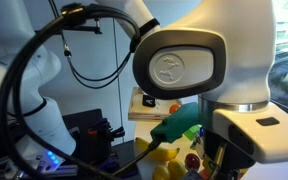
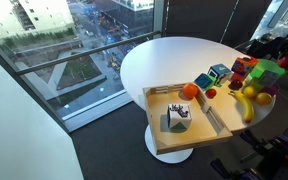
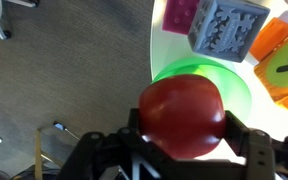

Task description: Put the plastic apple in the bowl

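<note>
1. Plastic apple (image 3: pixel 181 112) sits at lower centre of the wrist view, clamped in the hand (image 3: pixel 181 133).
2. Carrying step, I judge: green bowl (image 3: pixel 200 70) lies directly behind it; next, lower and release.

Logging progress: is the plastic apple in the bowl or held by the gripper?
Held: in the wrist view the gripper clamps the plastic apple from both sides, over the bowl. Whether it touches the bowl, cannot tell.

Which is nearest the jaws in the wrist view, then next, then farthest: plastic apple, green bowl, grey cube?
1. plastic apple: held between the jaws, centre of view.
2. green bowl: just behind the apple.
3. grey cube: past the bowl, at the top, beside the pink block.
</note>
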